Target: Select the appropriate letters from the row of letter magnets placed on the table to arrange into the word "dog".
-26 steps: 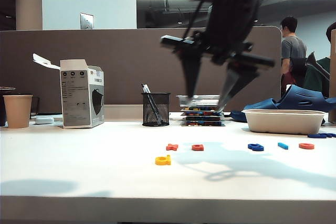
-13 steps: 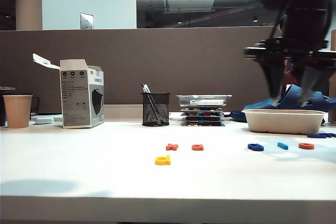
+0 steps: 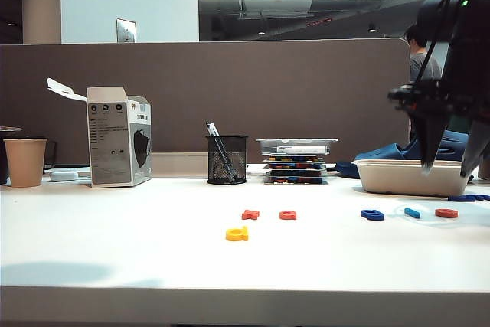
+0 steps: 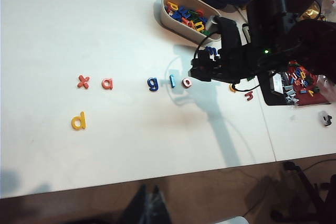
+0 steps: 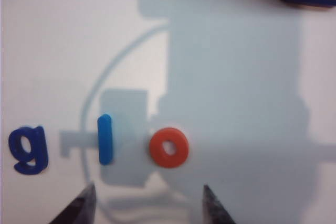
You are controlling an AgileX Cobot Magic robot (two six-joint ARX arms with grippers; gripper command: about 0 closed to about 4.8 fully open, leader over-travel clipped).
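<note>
the yellow d [image 4: 78, 121] already lies apart from the row, nearer the front of the white table [image 3: 115, 266], so the red o [image 5: 168, 148] looks like the next letter to fetch. the right gripper [image 3: 448, 168] hangs above the right end of the row with its claw spread wide and nothing between the tips. its wrist camera looks straight down on the red o, with the light blue bar [image 5: 105, 139] just beside it and the dark blue g [image 5: 27, 149] a little further along the row. the left gripper has its claw shut with nothing in it; its camera looks over the whole table from high up.

the risk lies in how close the bar sits to the o. if the claw comes down as wide as it is, one tip could land on or outside the bar and sweep it along, or pinch both letters together. the letters are flat and thin, so tips that stop short of the tabletop would likely slide over the ring, and an off-centre squeeze could flick it away. further left lie the red-orange x [image 4: 83, 81] and a red-orange a [image 4: 107, 83], which are not needed.
</note>
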